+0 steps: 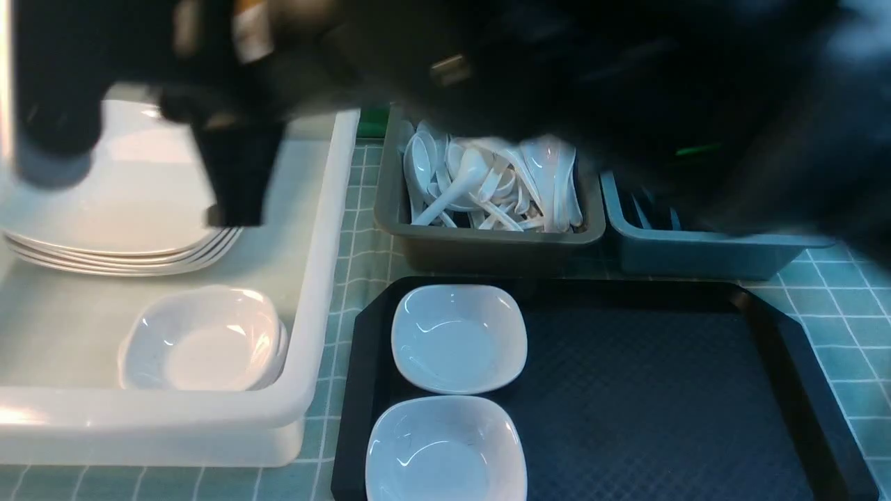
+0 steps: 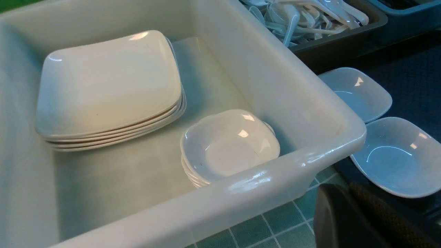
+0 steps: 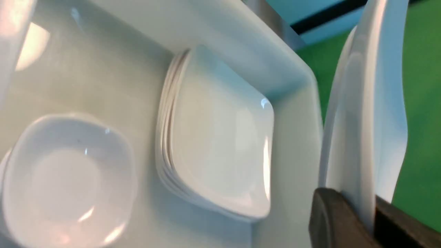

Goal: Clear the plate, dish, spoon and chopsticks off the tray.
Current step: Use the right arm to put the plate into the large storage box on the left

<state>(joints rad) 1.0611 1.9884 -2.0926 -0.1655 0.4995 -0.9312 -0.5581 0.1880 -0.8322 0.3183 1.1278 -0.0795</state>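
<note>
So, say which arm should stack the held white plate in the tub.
Right: its claw grips the large glossy white plate edge-up over the plate stack in the white plastic tub; the left claw is shut, empty.

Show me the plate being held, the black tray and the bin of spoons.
plate (image 3: 365,120), right wrist view, on its white surface above the grip.
tray (image 1: 661,403), front view, on the bare textured floor.
spoon bin (image 1: 487,256), front view, on its front wall.
</note>
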